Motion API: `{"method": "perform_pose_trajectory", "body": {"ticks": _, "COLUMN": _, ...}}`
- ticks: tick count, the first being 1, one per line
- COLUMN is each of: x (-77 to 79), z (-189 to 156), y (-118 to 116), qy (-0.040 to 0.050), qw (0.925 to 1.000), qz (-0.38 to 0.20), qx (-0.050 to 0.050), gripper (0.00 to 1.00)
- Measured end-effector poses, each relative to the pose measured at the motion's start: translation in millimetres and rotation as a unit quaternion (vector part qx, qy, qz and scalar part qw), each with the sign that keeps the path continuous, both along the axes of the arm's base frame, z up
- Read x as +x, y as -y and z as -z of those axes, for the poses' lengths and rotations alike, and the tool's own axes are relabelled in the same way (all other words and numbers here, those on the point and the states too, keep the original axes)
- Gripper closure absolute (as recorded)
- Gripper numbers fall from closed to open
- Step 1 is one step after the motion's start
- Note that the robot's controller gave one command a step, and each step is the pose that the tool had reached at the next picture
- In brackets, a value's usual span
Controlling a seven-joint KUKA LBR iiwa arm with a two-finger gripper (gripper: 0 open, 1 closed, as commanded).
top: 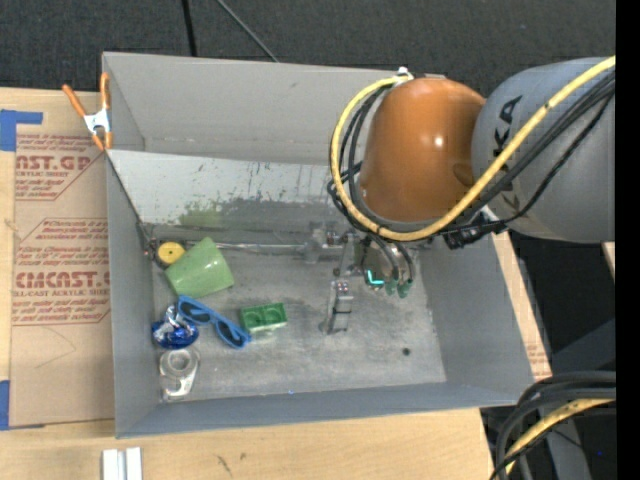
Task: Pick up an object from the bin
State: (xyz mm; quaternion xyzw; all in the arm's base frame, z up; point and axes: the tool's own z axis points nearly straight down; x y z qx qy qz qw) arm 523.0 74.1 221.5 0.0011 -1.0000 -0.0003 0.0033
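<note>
My gripper (370, 296) hangs over the bare bin floor right of centre, below the orange wrist cover. Its fingers stand open, one fingertip (340, 310) low near the floor, and nothing is between them. The nearest loose thing is a small green toy brick (263, 317), lying flat to the gripper's left. A pair of blue sunglasses lies just left of the brick. A light green cup (200, 267) lies on its side further up and to the left.
A small yellow disc (170, 253) sits by the left wall above the cup. A clear shiny piece (179, 368) lies in the front left corner, below a blue and white bit (171, 333). The arm reaches in from the right.
</note>
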Motion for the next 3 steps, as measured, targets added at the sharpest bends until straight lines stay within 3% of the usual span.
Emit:
{"method": "perform_pose_trajectory", "body": {"ticks": 1, "x": 10.7, "z": 129, "y": -56, "qy": 0.0008, "qw": 0.9962, "qz": -0.087, "qx": 0.000, "gripper": 0.00}}
{"method": "perform_pose_trajectory", "body": {"ticks": 2, "x": 12.7, "z": 124, "y": -55, "qy": 0.0040, "qw": 0.9963, "qz": -0.086, "qx": 0.001, "gripper": 1.00}}
{"method": "perform_pose_trajectory", "body": {"ticks": 3, "x": 10.0, "z": 12, "y": -41, "qy": 0.0084, "qw": 0.9951, "qz": -0.099, "qx": 0.000, "gripper": 1.00}}
